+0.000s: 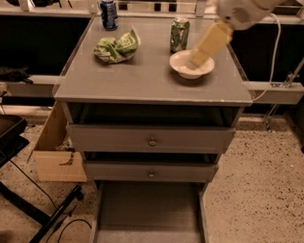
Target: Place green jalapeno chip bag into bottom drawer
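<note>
The green jalapeno chip bag (116, 46) lies crumpled on the back left of the grey cabinet top (143, 80). The bottom drawer (148, 218) is pulled out below the two knobbed drawers, and its flat grey floor is bare. My arm reaches in from the top right. My gripper (196, 59) hangs over the white bowl (181, 69), to the right of the bag and apart from it. It holds nothing that I can see.
A green soda can (179, 34) stands just behind the bowl. A blue can (109, 13) stands at the back left. A cardboard box (56, 155) sits on the floor left of the cabinet, with a dark stand and cables (48, 215) in front of it.
</note>
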You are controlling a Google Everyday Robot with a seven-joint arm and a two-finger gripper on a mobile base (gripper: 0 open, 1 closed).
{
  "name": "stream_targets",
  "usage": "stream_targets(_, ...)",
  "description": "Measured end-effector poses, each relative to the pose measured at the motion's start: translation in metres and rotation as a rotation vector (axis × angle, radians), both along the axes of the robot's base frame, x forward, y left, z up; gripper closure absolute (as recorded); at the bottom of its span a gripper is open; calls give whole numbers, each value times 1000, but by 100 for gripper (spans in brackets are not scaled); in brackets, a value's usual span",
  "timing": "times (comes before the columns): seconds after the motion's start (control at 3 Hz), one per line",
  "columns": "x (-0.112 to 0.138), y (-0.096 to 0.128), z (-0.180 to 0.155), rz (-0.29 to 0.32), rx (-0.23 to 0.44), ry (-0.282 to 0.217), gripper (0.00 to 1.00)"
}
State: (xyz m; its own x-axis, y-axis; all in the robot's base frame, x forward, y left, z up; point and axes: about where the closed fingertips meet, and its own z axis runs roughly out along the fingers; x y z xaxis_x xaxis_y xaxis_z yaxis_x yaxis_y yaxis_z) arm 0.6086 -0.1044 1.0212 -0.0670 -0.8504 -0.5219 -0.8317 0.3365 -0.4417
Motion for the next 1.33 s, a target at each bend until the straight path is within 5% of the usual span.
stream_targets(0.67, 85, 94, -20, -60, 168, 7, 0)
stream_targets(1.33, 102, 120, -44, -29, 169, 47, 0)
